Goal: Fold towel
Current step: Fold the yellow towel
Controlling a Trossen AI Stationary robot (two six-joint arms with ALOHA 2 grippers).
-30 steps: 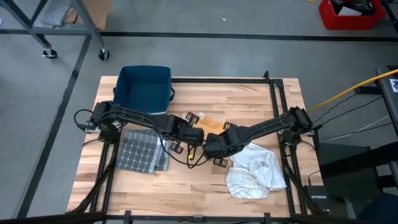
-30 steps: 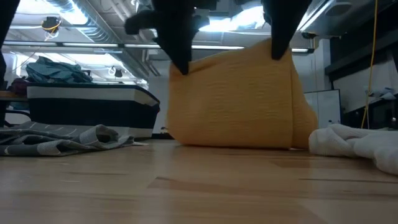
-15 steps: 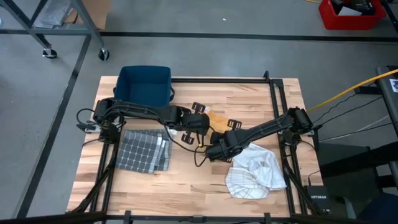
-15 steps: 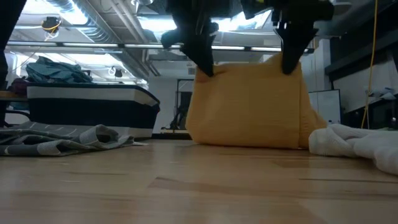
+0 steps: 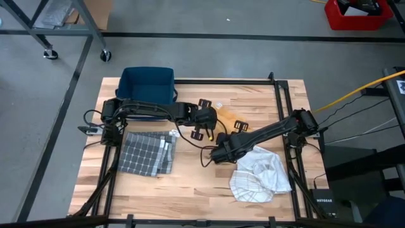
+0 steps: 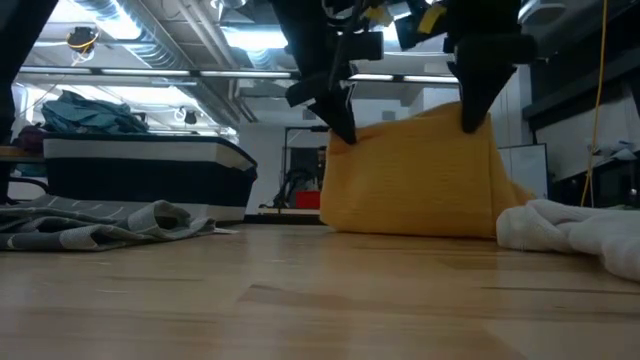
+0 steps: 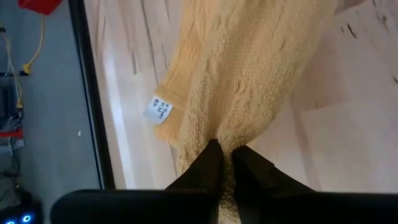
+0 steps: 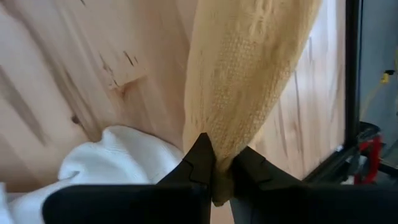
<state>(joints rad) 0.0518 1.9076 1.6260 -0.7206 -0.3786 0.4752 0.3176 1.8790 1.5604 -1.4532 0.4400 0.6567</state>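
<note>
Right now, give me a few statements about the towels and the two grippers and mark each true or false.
1. Both grippers are shut on the yellow towel. True: the left gripper and the right gripper each pinch an upper corner.
2. The yellow towel lies flat on the table. False: it hangs from the grippers, its lower edge on the wood.
3. A grey checked towel lies folded near the left arm's base. True.
4. The white towel is neatly folded. False: it lies crumpled near the right arm.
5. The blue bin holds the white towel. False: no towel shows in it.
</note>
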